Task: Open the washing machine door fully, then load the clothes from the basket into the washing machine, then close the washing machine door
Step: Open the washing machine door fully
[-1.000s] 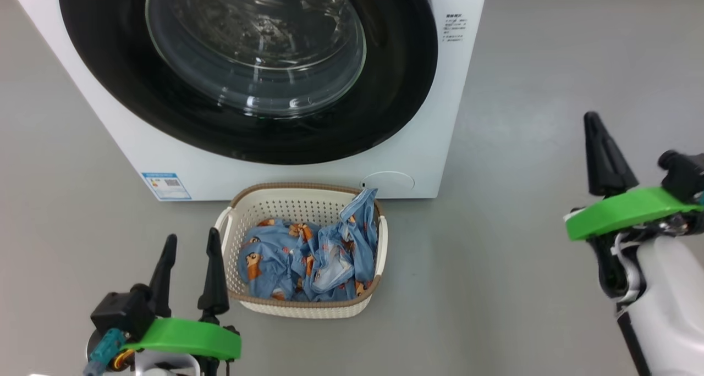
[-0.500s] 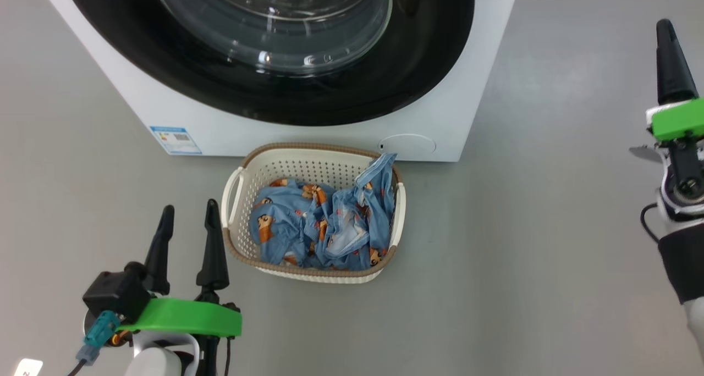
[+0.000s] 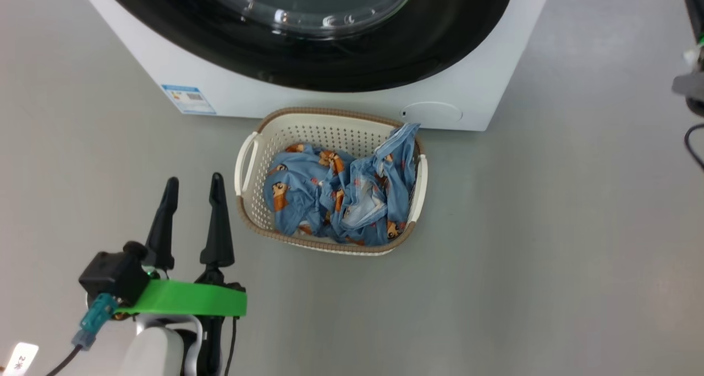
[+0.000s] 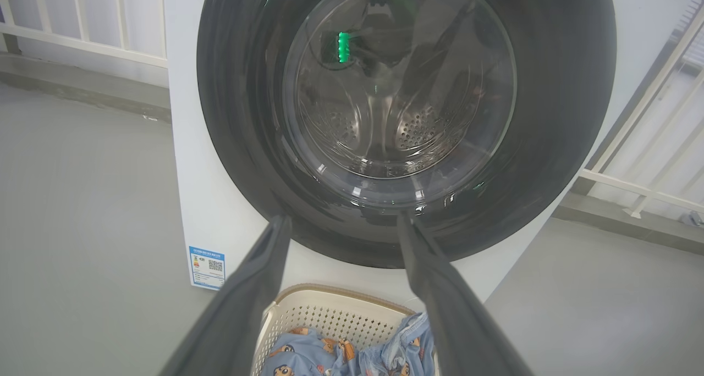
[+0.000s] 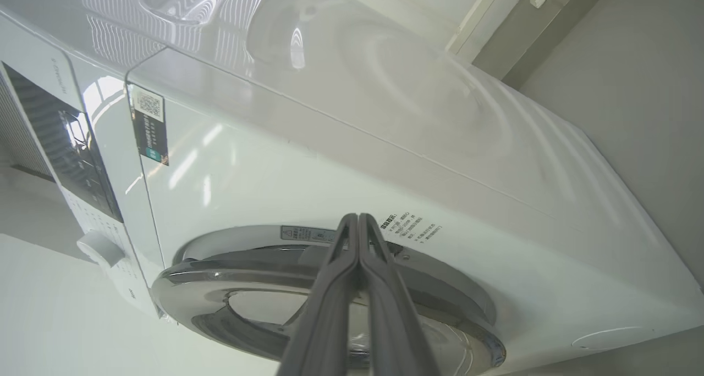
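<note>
The washing machine (image 3: 495,79) stands at the top of the head view, and its glossy black washing machine door (image 4: 407,90) looks slightly ajar. Right before it on the floor sits the cream basket (image 3: 250,161), holding the blue bear-print clothes (image 3: 335,194). My left gripper (image 3: 192,181) hovers open and empty to the left of the basket; in the left wrist view that gripper (image 4: 342,219) points at the door's lower edge. My right gripper (image 5: 357,219) is shut with nothing in it, its tips close to the door's silvery rim (image 5: 220,274).
Grey floor (image 3: 550,255) spreads to the right of the basket. A blue label (image 3: 188,98) and a round cover (image 3: 432,112) mark the washer's lower front. White railings (image 4: 82,29) stand behind the machine. The control panel and knob (image 5: 99,249) are on its upper front.
The head camera has shifted, so the washer and basket sit differently in the picture. My right arm moved along the right edge, its gripper leaving the head view. The left gripper keeps its place.
</note>
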Motion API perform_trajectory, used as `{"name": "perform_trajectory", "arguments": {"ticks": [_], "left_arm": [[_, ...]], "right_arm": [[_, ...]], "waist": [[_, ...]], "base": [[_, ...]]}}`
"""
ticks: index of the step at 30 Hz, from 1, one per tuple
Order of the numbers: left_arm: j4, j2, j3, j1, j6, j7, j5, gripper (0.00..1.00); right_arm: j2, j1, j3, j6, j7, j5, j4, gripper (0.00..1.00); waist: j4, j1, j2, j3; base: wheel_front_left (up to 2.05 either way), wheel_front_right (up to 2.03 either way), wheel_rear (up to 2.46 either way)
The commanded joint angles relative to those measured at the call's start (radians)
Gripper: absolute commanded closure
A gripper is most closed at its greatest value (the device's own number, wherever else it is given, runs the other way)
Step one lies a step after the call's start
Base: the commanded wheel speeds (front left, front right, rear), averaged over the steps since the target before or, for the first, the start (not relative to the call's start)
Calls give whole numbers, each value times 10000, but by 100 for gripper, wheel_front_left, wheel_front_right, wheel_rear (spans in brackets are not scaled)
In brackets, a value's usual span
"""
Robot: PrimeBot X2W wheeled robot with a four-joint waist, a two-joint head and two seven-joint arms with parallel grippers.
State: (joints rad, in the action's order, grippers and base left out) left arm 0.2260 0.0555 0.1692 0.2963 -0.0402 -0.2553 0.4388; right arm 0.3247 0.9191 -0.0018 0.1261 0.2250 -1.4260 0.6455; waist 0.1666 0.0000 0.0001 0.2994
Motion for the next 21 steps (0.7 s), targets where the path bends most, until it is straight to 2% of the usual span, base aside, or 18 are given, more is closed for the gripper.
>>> {"name": "perform_trajectory", "arguments": {"ticks": [1,10,21], "left_arm": [[-323,129,-319,357,-44,-64,-104,0],[-514,-6,-428,481,-142,-64,-84,0],[-562,-49,-312,559,-170,-64,207,0]], "right_arm": [[53,334,88,46,147,-167,-200,100],[57,1562,-48,46,1812,-1296,716,100],[62,2831,368,46,3037,-1379,1461,100]], "waist": [[197,0,-1,244],[665,0,-1,810],[1127,0,-1,1265]], "base": [[0,0,0],[0,0,0],[0,0,0]]}}
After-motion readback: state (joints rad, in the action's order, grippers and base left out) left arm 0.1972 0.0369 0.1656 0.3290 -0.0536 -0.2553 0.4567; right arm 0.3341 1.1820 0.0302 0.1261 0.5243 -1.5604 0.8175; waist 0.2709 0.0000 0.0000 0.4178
